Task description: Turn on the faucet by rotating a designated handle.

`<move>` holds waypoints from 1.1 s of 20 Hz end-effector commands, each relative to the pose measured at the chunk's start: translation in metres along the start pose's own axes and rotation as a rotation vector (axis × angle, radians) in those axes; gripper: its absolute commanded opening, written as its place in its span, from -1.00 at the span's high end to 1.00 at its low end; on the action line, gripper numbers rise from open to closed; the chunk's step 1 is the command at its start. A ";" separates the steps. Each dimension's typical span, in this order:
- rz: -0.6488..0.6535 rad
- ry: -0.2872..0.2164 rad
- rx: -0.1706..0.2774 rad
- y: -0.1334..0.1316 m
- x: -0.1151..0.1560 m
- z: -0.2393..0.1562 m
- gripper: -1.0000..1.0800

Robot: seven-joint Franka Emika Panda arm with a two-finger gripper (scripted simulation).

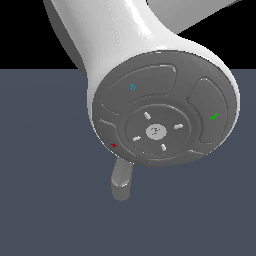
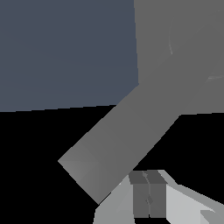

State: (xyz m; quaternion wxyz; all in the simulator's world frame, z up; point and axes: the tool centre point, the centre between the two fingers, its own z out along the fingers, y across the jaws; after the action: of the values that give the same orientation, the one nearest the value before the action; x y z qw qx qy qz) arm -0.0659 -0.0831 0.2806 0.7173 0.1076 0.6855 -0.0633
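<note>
The arm's white wrist housing (image 1: 160, 100) fills most of the exterior view and hides my gripper and most of the faucet there. Only a grey round-ended tube (image 1: 121, 182), seemingly the faucet's spout, sticks out below it. In the wrist view the faucet (image 2: 179, 48) appears as a matte grey body. A straight, flat-ended bar, the handle (image 2: 118, 140), runs out of it diagonally. My gripper (image 2: 148, 194) is shut, its two dark pads pressed together with nothing between them. It sits right beside the handle's free end, and I cannot tell whether it touches.
A plain dark blue-grey floor (image 1: 45, 200) lies under the faucet, with black background beyond it. No other objects show.
</note>
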 end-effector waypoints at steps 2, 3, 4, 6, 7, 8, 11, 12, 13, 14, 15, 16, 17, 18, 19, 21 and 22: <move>-0.012 -0.030 -0.038 0.001 -0.013 0.007 1.00; -0.014 -0.028 -0.041 -0.001 -0.011 0.007 1.00; -0.017 -0.025 -0.043 -0.002 -0.009 0.007 1.00; -0.022 -0.020 -0.048 -0.005 -0.005 0.008 1.00; -0.025 -0.017 -0.051 -0.007 -0.003 0.008 1.00; -0.027 -0.015 -0.054 -0.008 -0.001 0.008 1.00; -0.035 -0.007 -0.061 -0.012 0.005 0.009 1.00; -0.037 -0.005 -0.064 -0.014 0.007 0.009 1.00; -0.040 -0.002 -0.066 -0.015 0.009 0.009 1.00; -0.042 0.000 -0.069 -0.017 0.011 0.009 1.00; -0.045 0.003 -0.072 -0.018 0.013 0.009 1.00; -0.047 0.005 -0.074 -0.019 0.015 0.009 1.00; -0.050 0.007 -0.077 -0.021 0.017 0.010 1.00; -0.052 0.010 -0.079 -0.022 0.019 0.010 1.00; -0.055 0.012 -0.082 -0.024 0.020 0.010 1.00; -0.060 0.017 -0.086 -0.027 0.024 0.010 1.00; -0.062 0.020 -0.089 -0.028 0.026 0.010 1.00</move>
State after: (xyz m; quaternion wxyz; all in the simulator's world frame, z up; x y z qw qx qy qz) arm -0.0667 -0.1280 0.2684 0.7368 0.1142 0.6623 -0.0739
